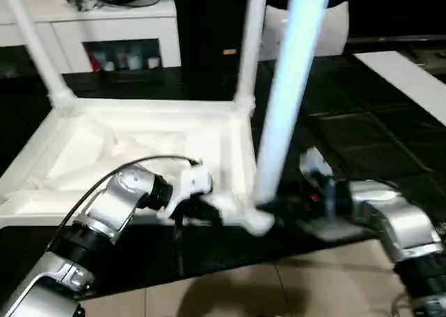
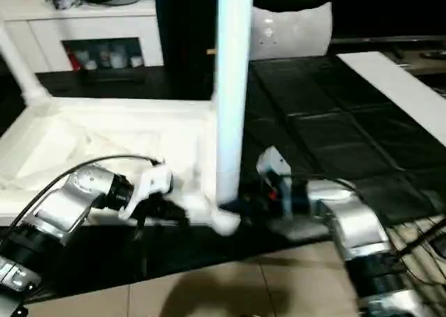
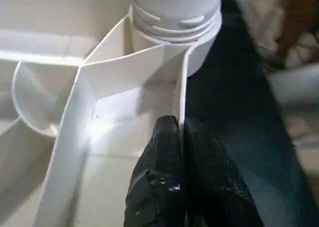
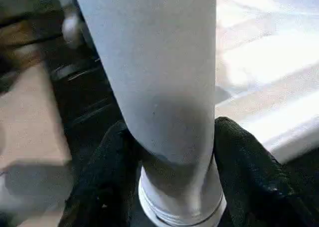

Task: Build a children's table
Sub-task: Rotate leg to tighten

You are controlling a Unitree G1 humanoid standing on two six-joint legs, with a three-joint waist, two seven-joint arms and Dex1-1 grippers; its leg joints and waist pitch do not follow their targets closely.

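Observation:
The white table top point(image 1: 146, 109) lies upside down on a black mat, ribbed underside up. Two white legs stand in its far corner sockets, one at the left point(image 1: 33, 45) and one at the right point(image 1: 251, 45). A third leg point(image 1: 289, 87) stands upright at the near right corner, its threaded base point(image 3: 174, 12) sitting in the socket. My right gripper point(image 4: 174, 157) is shut on this leg low down, a black finger point(image 4: 244, 167) on each side. My left gripper point(image 3: 180, 132) is shut on the top's side rim point(image 3: 182, 100) just short of that corner.
A white cabinet with glass doors point(image 1: 111, 31) stands behind the table top at the back left. A flat pale panel point(image 1: 411, 80) lies on the black mat point(image 1: 348, 136) at the far right. Tiled floor point(image 1: 279, 289) runs along the mat's near edge.

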